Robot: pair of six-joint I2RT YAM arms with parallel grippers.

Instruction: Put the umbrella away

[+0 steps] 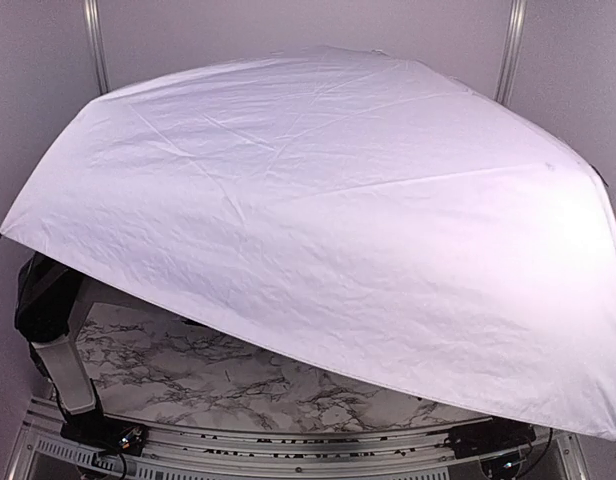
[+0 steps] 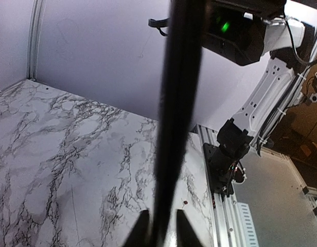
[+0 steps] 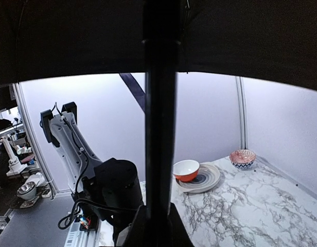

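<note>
The umbrella (image 1: 328,220) is open, and its pale lavender canopy covers most of the top view, hiding both grippers there. In the left wrist view its black shaft (image 2: 179,103) runs up between the fingers of my left gripper (image 2: 161,213), which is opening above the marble table. In the right wrist view the shaft (image 3: 159,128) rises from my right gripper (image 3: 157,208), shut on it, up to the black lining (image 3: 71,36) overhead. The handle is out of view.
An orange bowl (image 3: 187,170) sits on a striped plate (image 3: 209,181) at the table's far side, with a patterned bowl (image 3: 243,158) beside it. The left arm (image 1: 58,350) shows under the canopy's edge. Lavender walls close in the marble table (image 1: 218,380).
</note>
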